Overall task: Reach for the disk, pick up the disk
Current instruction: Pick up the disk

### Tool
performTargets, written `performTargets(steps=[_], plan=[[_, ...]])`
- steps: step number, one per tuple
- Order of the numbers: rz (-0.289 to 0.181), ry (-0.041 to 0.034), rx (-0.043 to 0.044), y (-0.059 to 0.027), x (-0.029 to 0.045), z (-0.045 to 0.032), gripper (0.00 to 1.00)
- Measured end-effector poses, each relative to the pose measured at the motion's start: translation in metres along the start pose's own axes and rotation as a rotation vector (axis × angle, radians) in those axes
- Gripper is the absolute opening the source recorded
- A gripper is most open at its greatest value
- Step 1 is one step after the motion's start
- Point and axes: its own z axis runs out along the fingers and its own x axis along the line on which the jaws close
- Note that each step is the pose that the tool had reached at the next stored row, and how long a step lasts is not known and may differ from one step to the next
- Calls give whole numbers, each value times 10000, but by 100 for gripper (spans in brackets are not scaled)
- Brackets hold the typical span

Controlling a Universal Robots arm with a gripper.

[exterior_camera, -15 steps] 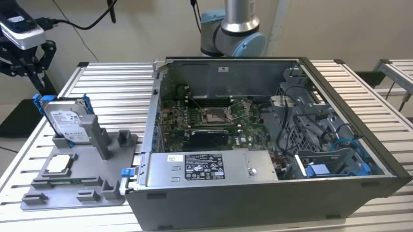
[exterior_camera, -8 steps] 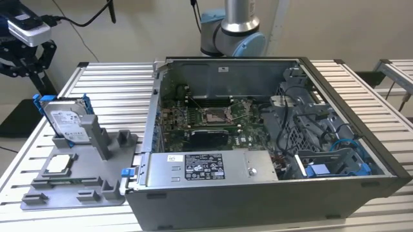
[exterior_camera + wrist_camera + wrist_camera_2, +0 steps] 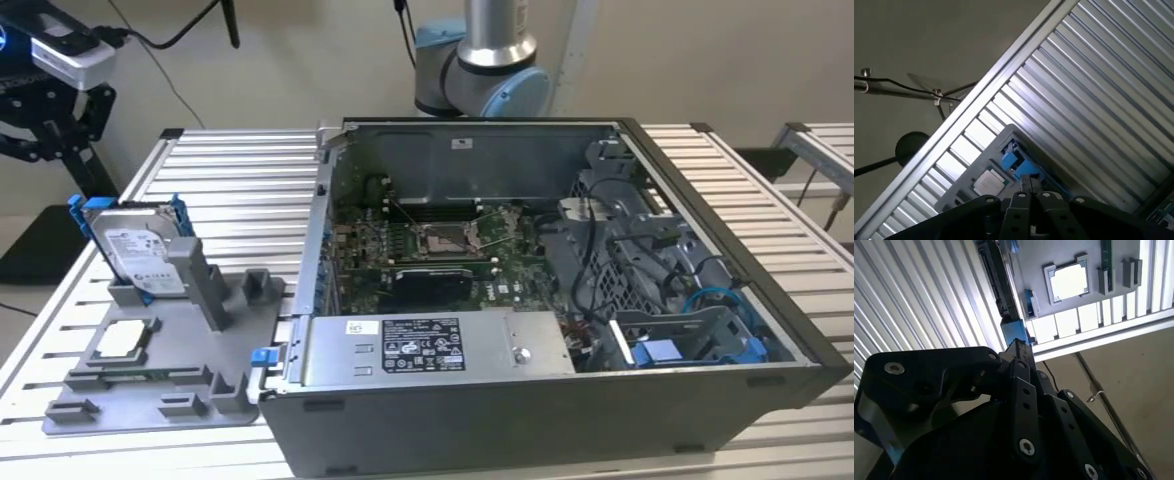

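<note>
- The disk (image 3: 127,218) stands on edge in a slot of the grey holder (image 3: 147,400). In the second wrist view it is seen edge-on, straight ahead of the claw (image 3: 1018,351) and not yet touched.
- Its blue carrier (image 3: 1015,332) is the part nearest the claw tip, just beyond it.
- The claw is pressed together, and it holds nothing.
- To do the reach well, I judge the claw should line up with the disk's thin edge, straddle both flat faces and stay square to the slot so that nothing binds.
- The chip (image 3: 120,340) lies flat in the holder beyond the disk, off to one side of the claw's line and well worth avoiding.
- The holder sits on the slatted table (image 3: 227,190) beside an open case (image 3: 534,420).
- The disk's white label (image 3: 140,262) and a sticker (image 3: 420,345) inside the case carry print I cannot read.
</note>
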Motion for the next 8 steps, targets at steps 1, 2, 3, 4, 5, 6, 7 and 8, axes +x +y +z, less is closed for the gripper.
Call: performTargets(steps=[1,2,3,4,5,6,7,8], plan=[[-179,5,1,0,0,1,0],[-360,9,1,0,0,2,0],[-544,14,1,0,0,3,0],[-725,18,0,0,0,4,0],[-899,23,0,0,0,5,0],[-1095,27,-1,0,0,6,0],[-1287,32,-1,0,0,7,0],[-1460,37,-2,0,0,8,0]])
